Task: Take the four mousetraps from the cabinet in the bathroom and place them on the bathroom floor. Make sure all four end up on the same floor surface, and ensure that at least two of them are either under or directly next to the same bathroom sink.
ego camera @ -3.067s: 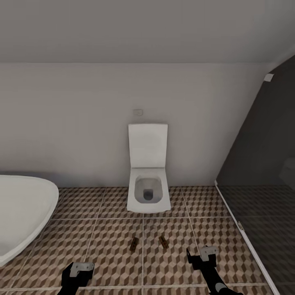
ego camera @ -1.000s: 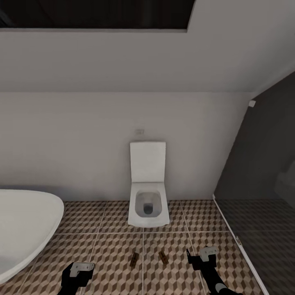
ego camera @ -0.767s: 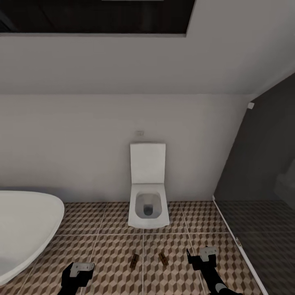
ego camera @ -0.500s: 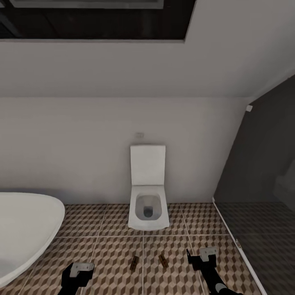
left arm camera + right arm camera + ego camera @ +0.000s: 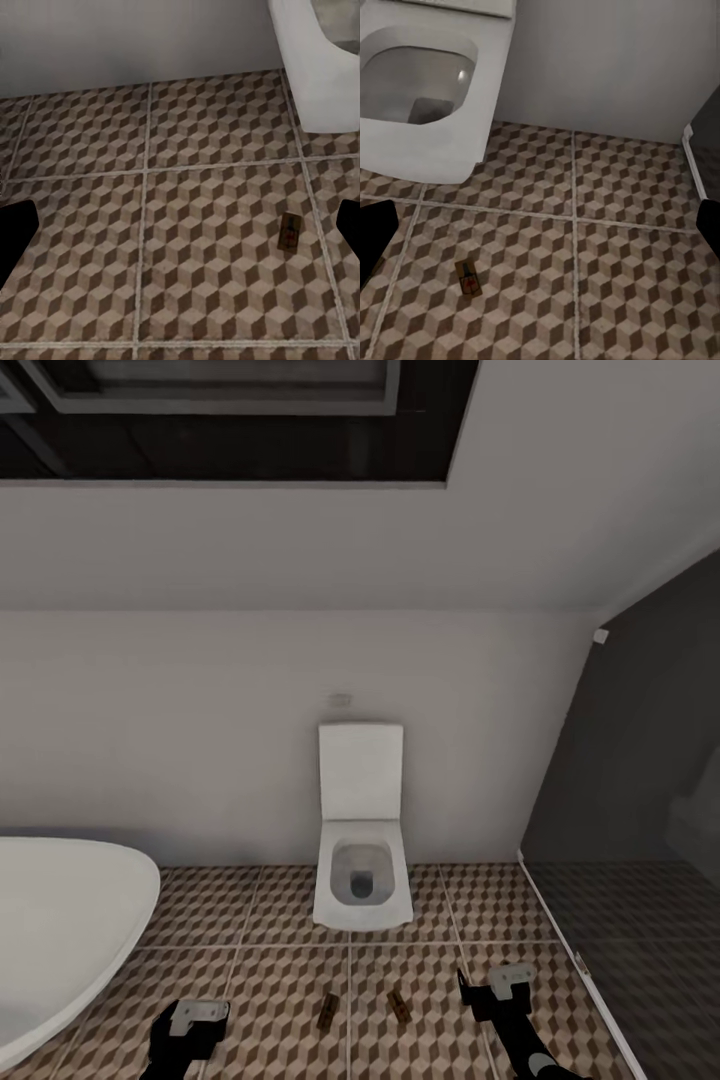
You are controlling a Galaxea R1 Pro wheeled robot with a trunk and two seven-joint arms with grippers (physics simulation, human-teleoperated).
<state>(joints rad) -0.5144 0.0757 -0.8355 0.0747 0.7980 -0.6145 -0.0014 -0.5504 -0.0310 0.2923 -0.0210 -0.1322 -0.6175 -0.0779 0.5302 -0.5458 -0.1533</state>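
Two mousetraps lie flat on the bathroom floor (image 5: 250,950), in front of the toilet (image 5: 362,880): left mousetrap (image 5: 327,1010) and right mousetrap (image 5: 399,1005), near each other but apart, one on either side of a grout line. Both rest on open tile, away from the walls. White tub (image 5: 60,930) at the floor's left edge; dark glass shower panel (image 5: 640,780) at its right edge. Left gripper (image 5: 190,1025) and right gripper (image 5: 497,988) hang low over the floor, fingers spread, holding nothing.
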